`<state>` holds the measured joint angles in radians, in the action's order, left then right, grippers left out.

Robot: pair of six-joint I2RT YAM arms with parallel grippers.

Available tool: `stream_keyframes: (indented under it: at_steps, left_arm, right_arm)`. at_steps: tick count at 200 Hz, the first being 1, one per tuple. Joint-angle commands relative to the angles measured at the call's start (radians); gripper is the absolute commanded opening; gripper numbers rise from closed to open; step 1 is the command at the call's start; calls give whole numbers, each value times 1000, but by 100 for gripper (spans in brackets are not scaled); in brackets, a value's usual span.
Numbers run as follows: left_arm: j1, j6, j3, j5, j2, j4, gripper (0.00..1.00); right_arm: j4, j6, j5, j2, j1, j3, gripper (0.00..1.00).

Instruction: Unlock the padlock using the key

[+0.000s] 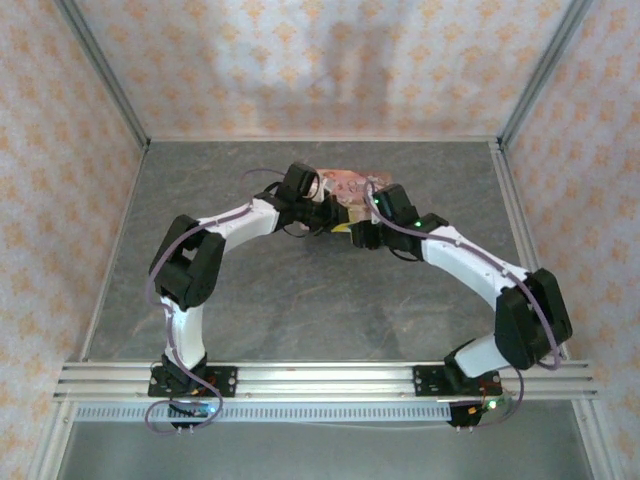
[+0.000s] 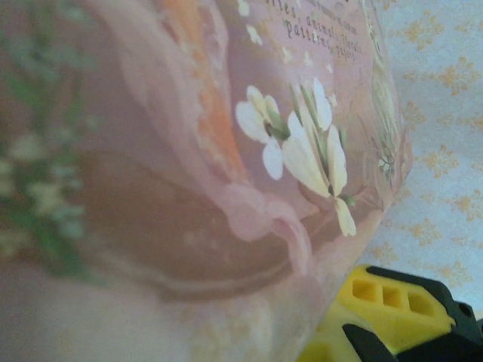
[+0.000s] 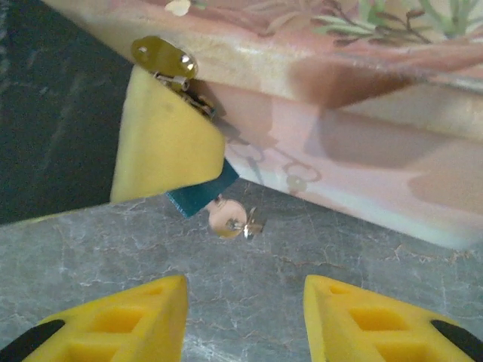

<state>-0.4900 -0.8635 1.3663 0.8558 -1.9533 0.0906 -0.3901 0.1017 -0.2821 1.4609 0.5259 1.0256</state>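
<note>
- L gripper [image 1: 325, 208] was closed. In the R wrist view its yellow finger pad [image 3: 166, 143] lay flat over the top of the padlock [image 3: 198, 194], blue body poking out at the pad's 5 o'clock. I read that as a pinch to steady the lock w/ its lower end facing the other arm. The second finger was hidden, so that's a judgement.
- padlock hung below the brass hasp [image 3: 162, 56] on the front of the pink floral box [image 3: 362, 113], well above the tabletop.
- key [image 3: 229, 217] touched the padlock's lower end, at the lock's 4 o'clock, round head toward the cam. It looked seated in the keyway, but the blade wasn't visible, so I couldn't confirm. A small ring piece [image 3: 253, 225] sat just beside the head.
- R gripper [image 3: 245, 298] jaws stood apart w/ nothing between them. The key was at its 12 o'clock, near but not touching, which suits closing on the key head for a turn.
- Top view: both wrists met at the box, 12 o'clock from table centre, arms bowing in from 7 and 5 o'clock.
- Surface: grey marbled table [image 1: 300, 300], matte.
- Room: pale walls [image 1: 330, 60] w/ orange motif on 3 sides, alu posts at the corners, alu rail [image 1: 320, 375] along the near edge carrying both bases.
</note>
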Motion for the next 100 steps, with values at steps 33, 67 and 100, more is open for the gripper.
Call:
stream_keyframes:
  at_steps: [33, 67, 100]
  left_arm:
    - [15, -9, 40, 60, 12, 6, 0]
    - [16, -7, 42, 65, 11, 6, 0]
    - [16, -4, 42, 65, 9, 8, 0]
  right_arm:
    - [4, -70, 66, 50, 8, 38, 43]
    - [21, -88, 69, 70, 28, 50, 41]
    - [31, -99, 96, 92, 45, 57, 41]
